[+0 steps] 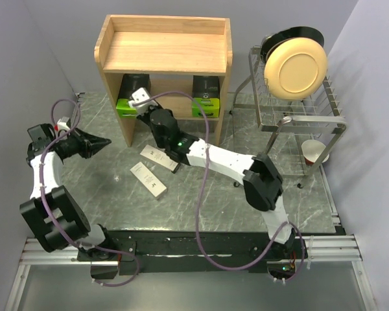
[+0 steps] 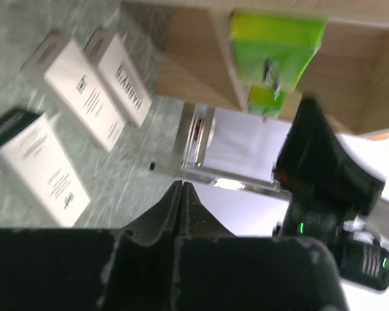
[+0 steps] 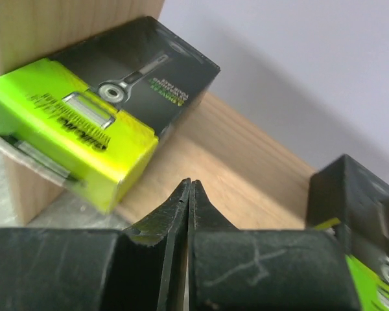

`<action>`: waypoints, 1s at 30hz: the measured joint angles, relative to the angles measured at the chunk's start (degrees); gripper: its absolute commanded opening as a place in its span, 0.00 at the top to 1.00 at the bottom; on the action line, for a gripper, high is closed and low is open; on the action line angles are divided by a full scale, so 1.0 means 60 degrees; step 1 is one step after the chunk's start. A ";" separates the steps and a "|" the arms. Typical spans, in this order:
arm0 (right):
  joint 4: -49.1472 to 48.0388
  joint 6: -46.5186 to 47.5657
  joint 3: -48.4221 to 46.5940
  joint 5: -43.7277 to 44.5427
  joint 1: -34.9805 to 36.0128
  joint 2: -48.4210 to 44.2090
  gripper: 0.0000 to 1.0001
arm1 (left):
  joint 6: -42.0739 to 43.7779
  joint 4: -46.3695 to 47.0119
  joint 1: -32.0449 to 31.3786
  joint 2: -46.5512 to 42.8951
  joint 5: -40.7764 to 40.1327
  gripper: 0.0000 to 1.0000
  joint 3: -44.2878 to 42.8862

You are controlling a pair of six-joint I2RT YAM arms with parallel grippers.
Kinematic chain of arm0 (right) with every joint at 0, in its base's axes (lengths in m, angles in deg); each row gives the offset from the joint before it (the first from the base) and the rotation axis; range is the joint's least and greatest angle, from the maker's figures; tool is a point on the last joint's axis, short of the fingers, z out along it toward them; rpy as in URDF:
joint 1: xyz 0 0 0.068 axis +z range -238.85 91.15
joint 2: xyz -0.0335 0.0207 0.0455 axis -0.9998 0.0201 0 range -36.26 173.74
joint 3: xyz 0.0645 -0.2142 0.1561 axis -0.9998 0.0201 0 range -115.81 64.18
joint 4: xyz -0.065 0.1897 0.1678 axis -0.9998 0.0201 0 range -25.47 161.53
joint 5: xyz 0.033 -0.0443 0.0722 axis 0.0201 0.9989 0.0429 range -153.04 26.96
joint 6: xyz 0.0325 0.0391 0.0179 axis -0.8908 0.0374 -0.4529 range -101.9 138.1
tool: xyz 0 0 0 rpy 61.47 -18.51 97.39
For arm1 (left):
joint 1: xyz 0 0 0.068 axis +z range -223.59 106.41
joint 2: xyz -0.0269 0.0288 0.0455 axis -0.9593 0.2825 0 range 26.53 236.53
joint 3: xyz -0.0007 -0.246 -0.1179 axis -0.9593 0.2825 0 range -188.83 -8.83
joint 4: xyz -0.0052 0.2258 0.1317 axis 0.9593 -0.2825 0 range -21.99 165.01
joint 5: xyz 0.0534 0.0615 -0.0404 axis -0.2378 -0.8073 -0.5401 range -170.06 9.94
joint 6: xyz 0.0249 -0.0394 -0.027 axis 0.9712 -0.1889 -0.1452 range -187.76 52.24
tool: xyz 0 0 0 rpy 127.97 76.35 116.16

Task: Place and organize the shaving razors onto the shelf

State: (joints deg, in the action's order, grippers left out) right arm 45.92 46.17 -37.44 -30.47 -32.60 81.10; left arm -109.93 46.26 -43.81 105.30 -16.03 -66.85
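Low in the shelf | your right gripper is pinched shut, empty, between two green razor packs | your left gripper is shut, empty, three white razor boxes near it on the table.

Left arm and right arm carry white links, black joints, looping purple cables; left claw and right claw are scuffed matte black.

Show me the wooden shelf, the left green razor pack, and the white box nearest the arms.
wooden shelf [image 1: 165, 52], top view, bare top board.
left green razor pack [image 3: 100, 107], right wrist view, printed face.
nearest white box [image 1: 148, 180], top view, middle of its top face.
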 measured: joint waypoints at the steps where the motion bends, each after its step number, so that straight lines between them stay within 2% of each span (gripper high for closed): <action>1: 0.0080 -0.0033 0.0219 -0.0004 0.0066 -0.0255 0.97 | -0.0266 0.0448 -0.0091 0.0106 -0.0044 0.99 -0.0015; 2: 0.0168 -0.0098 0.0452 -0.0004 0.0164 -0.0565 0.96 | -0.0535 0.0911 -0.0211 0.0204 -0.0084 0.99 -0.0026; 5: 0.0535 -0.0415 0.1078 -0.0135 0.0586 -0.1450 0.65 | -0.1333 0.2029 -0.0707 0.0579 -0.0160 0.99 -0.0153; 6: 0.0809 -0.0583 0.1246 -0.0226 0.0739 -0.1730 0.49 | -0.1555 0.2364 -0.0885 0.0714 -0.0168 0.99 -0.0204; 9: 0.1880 -0.1257 0.1508 -0.1078 0.1045 -0.2401 0.33 | -0.2335 0.3483 -0.1450 0.1118 -0.0200 0.99 -0.0288; 12: 0.2892 -0.1800 0.1974 -0.2062 0.1137 -0.2976 0.28 | -0.3085 0.4484 -0.1858 0.1468 -0.0317 0.99 -0.0299; 18: 0.4422 -0.2812 0.3126 -0.3483 0.1053 -0.3646 0.26 | -0.4561 0.6087 -0.2171 0.2120 -0.0954 0.99 -0.0386; 26: 0.5111 -0.3253 0.3519 -0.4044 0.1038 -0.3599 0.25 | -0.5774 0.7209 -0.2390 0.2925 -0.1151 0.98 -0.0783; 30: 0.5133 -0.3246 0.3446 -0.4095 0.1038 -0.3464 0.18 | -0.6029 0.7315 -0.2452 0.2998 -0.1126 0.92 -0.0783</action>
State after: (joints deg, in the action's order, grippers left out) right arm 76.72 26.70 -16.76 -55.03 -26.37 60.32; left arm -146.10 90.15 -58.52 123.28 -22.79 -71.55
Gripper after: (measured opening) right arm 0.771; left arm 0.037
